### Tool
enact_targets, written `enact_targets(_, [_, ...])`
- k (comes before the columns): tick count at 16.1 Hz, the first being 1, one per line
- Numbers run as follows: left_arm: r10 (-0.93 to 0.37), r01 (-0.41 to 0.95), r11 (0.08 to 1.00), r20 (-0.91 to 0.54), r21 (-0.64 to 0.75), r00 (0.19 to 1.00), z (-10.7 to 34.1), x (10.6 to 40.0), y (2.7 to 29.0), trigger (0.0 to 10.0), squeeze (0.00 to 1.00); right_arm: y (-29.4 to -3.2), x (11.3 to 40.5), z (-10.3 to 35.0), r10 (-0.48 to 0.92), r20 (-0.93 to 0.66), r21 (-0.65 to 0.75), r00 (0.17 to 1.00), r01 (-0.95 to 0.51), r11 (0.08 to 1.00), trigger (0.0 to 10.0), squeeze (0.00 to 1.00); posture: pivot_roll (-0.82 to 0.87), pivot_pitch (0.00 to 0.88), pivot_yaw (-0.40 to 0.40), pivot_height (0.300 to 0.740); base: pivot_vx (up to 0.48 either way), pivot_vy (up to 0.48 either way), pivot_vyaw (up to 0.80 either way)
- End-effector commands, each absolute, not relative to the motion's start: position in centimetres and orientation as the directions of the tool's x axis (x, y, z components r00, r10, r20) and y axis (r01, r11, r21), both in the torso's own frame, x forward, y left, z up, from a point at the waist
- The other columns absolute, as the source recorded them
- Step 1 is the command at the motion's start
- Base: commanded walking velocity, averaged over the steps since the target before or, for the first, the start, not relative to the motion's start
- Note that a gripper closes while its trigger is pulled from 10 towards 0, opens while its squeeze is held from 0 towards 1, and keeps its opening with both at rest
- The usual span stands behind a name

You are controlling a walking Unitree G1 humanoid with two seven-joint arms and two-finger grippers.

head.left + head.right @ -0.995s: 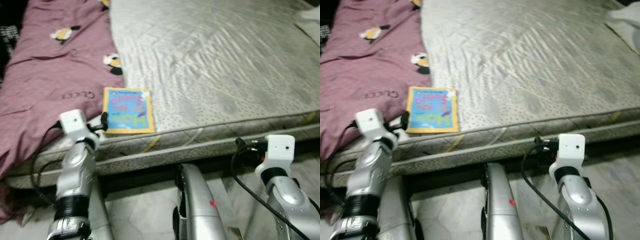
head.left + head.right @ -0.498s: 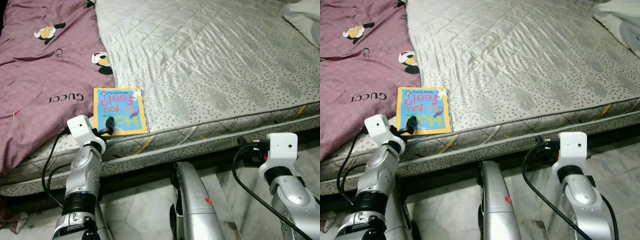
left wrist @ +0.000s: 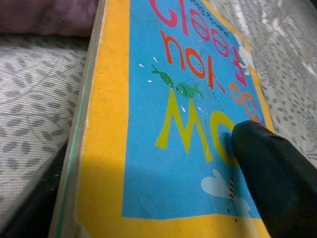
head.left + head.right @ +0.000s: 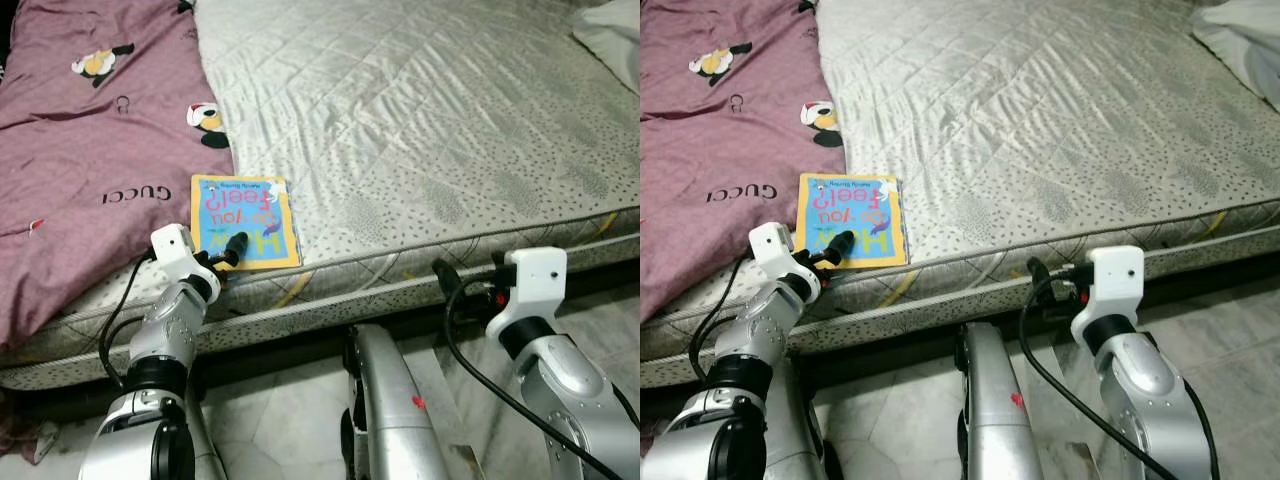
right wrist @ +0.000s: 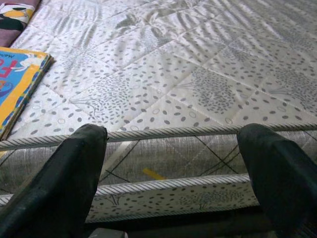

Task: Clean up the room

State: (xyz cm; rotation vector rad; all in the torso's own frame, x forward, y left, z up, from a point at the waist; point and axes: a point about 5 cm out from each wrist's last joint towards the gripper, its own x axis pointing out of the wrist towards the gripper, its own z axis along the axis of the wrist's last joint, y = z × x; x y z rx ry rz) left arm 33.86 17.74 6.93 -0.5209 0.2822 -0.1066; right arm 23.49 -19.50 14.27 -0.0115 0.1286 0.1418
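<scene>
A thin children's book (image 4: pixel 243 215) with a yellow border and blue cover lies flat on the grey quilted mattress (image 4: pixel 430 130), near its front edge and beside the maroon blanket (image 4: pixel 90 170). My left gripper (image 4: pixel 232 250) is open at the book's near edge. One black finger (image 3: pixel 275 178) rests on the blue cover (image 3: pixel 173 124), and the other is hidden past the book's edge. My right gripper (image 5: pixel 168 191) stands open and holds nothing. It points at the mattress's side, with the book's corner (image 5: pixel 20 74) off to one side.
The maroon blanket with penguin prints covers the bed's left part and hangs over the front edge. A white pillow (image 4: pixel 610 25) lies at the far right corner. Below the bed frame (image 4: pixel 330 335) is a pale tiled floor (image 4: pixel 270 420).
My left gripper has moved right and down onto the book's near edge. The right arm has shifted slightly left toward the bed. The camera has moved a little.
</scene>
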Motion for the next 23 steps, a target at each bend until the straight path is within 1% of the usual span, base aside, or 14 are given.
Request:
enact_targets(1, [-0.220, 0.040, 0.845, -0.279, -0.533, 0.935, 5.9, 33.5, 17.0, 0.0, 0.00, -19.6, 23.4, 14.5, 0.140, -0.129, -0.016, 0.982, -0.143, 0.990, 10.0, 0.00, -0.29, 0.143, -0.062, 0.484, 0.000, 0.000, 0.00])
enact_targets(6, [-0.273, 0.069, 0.812, -0.273, -0.580, 0.923, 5.9, 33.6, 17.2, 0.0, 0.00, -19.4, 24.2, 14.4, 0.150, -0.126, -0.025, 0.981, -0.154, 0.988, 10.0, 0.00, -0.26, 0.119, -0.059, 0.484, 0.000, 0.000, 0.00])
enact_targets(9, [-0.273, 0.073, 0.815, -0.270, -0.575, 0.923, 6.0, 33.7, 17.4, 0.0, 0.00, -19.1, 24.7, 14.4, 0.157, -0.114, -0.033, 0.981, -0.161, 0.986, 10.0, 0.00, -0.26, 0.109, -0.054, 0.484, 0.000, 0.000, 0.00])
enact_targets(11, [-0.283, 0.100, 0.819, -0.247, -0.565, 0.927, 6.5, 34.1, 17.6, 0.0, 0.00, -19.0, 24.8, 14.4, 0.159, -0.109, -0.037, 0.981, -0.164, 0.986, 10.0, 0.00, -0.26, 0.102, -0.046, 0.484, 0.000, 0.000, 0.00])
enact_targets(14, [-0.299, 0.130, 0.825, -0.230, -0.550, 0.926, 7.0, 34.5, 17.3, 0.0, 0.00, -18.9, 25.2, 14.3, 0.150, -0.099, -0.045, 0.984, -0.155, 0.987, 10.0, 0.00, -0.25, 0.087, -0.036, 0.484, 0.000, 0.000, 0.00])
enact_targets(18, [-0.333, 0.169, 0.824, -0.221, -0.541, 0.917, 7.4, 34.8, 16.9, 0.0, 0.00, -18.1, 25.8, 14.1, 0.167, -0.081, -0.041, 0.983, -0.170, 0.985, 10.0, 0.00, -0.23, 0.067, -0.025, 0.484, 0.000, 0.000, 0.00])
enact_targets(21, [-0.326, 0.173, 0.829, -0.209, -0.531, 0.922, 7.8, 35.0, 17.1, 0.0, 0.00, -17.7, 26.1, 13.9, 0.175, -0.074, -0.035, 0.982, -0.177, 0.984, 10.0, 0.00, -0.20, 0.050, -0.029, 0.484, 0.000, 0.000, 0.00])
enact_targets(23, [-0.324, 0.207, 0.836, -0.153, -0.508, 0.934, 8.9, 35.4, 16.8, 0.0, 0.00, -16.2, 26.6, 13.7, 0.271, -0.065, 0.043, 0.960, -0.269, 0.962, 10.0, 0.00, -0.16, 0.031, -0.027, 0.484, 0.000, 0.000, 0.00])
